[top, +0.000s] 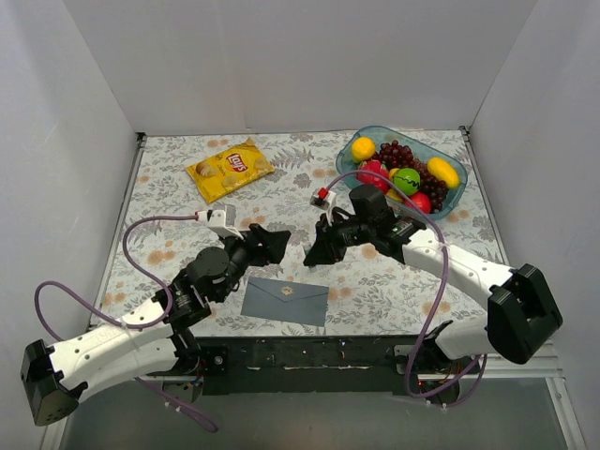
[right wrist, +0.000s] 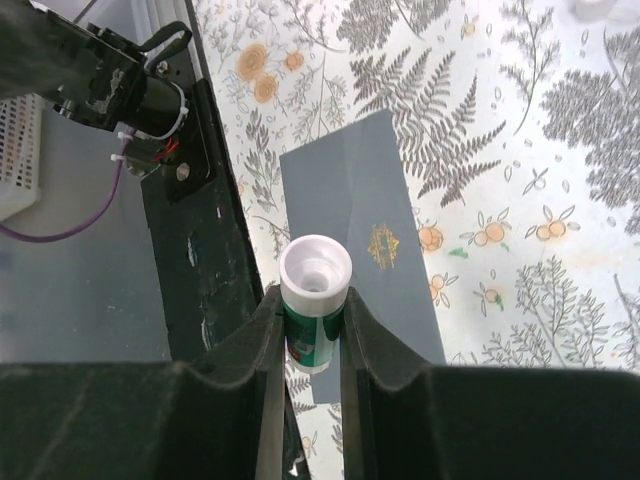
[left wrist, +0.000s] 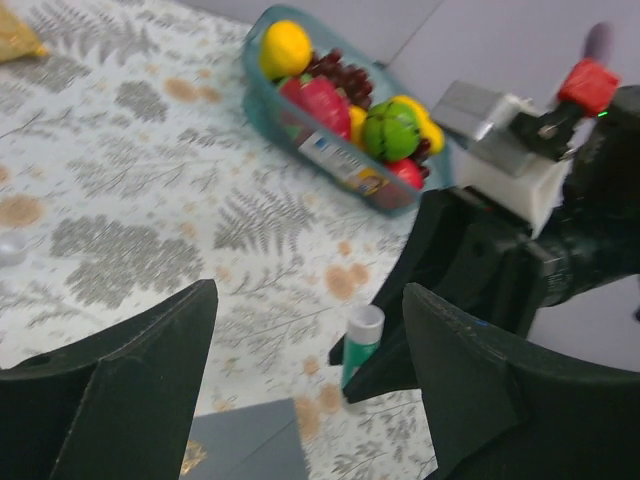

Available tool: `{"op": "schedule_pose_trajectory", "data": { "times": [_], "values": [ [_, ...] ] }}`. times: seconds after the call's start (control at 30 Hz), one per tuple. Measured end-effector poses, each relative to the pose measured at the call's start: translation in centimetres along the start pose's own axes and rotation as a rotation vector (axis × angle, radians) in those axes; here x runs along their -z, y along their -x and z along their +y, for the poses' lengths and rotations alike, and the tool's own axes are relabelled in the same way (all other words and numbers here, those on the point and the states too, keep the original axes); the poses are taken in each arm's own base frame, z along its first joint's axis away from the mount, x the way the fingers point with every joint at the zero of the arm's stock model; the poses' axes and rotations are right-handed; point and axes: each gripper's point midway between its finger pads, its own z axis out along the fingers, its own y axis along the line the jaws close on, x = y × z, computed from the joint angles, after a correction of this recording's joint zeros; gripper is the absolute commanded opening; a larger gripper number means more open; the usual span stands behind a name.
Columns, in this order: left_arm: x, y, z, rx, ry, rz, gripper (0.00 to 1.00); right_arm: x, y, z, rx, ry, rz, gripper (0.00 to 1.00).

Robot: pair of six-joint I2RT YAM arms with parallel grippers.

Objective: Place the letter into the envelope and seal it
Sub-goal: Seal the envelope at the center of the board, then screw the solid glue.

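Note:
The grey-blue envelope [top: 285,301] lies flat near the table's front edge with its flap down and a small gold emblem [right wrist: 384,243] on it. The letter is not in view. My right gripper [right wrist: 308,320] hovers above the envelope [right wrist: 350,200], shut on a green glue stick [right wrist: 315,290] whose white end points at the camera. In the top view the right gripper [top: 314,255] sits just beyond the envelope's far edge. My left gripper [top: 272,244] faces it from the left, open and empty. Its view shows the glue stick [left wrist: 360,345] ahead and an envelope corner [left wrist: 245,450] below.
A yellow crisp bag [top: 230,169] lies at the back left. A teal bowl [top: 380,131] of fruit stands at the back right, close behind the right arm. A black rail [top: 309,356] runs along the near edge. White walls enclose the table.

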Motion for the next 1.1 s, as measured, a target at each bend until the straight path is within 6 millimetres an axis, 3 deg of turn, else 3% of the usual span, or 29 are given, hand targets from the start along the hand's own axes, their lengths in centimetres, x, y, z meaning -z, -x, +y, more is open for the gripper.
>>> {"op": "schedule_pose_trajectory", "data": {
  "times": [0.13, 0.3, 0.43, 0.63, 1.1],
  "values": [
    [0.1, 1.5, -2.6, -0.012, -0.118, -0.032, 0.79, 0.5, 1.4, 0.7, 0.076, 0.008, -0.049, 0.01],
    [-1.2, 0.8, -5.3, -0.066, -0.200, 0.024, 0.78, 1.1, 3.2, 1.6, 0.153, 0.018, -0.114, 0.01],
    [-1.7, -0.9, -5.6, -0.088, -0.225, 0.078, 0.76, 1.5, 3.9, 2.3, 0.184, 0.025, -0.142, 0.01],
    [-2.1, -1.0, -5.8, -0.091, -0.239, 0.080, 0.72, 1.8, 4.3, 2.9, 0.199, 0.032, -0.156, 0.01],
    [-2.0, -1.9, -7.1, -0.080, -0.313, 0.119, 0.40, 1.9, 3.9, 2.9, 0.187, 0.026, -0.175, 0.01]
  ]
}}
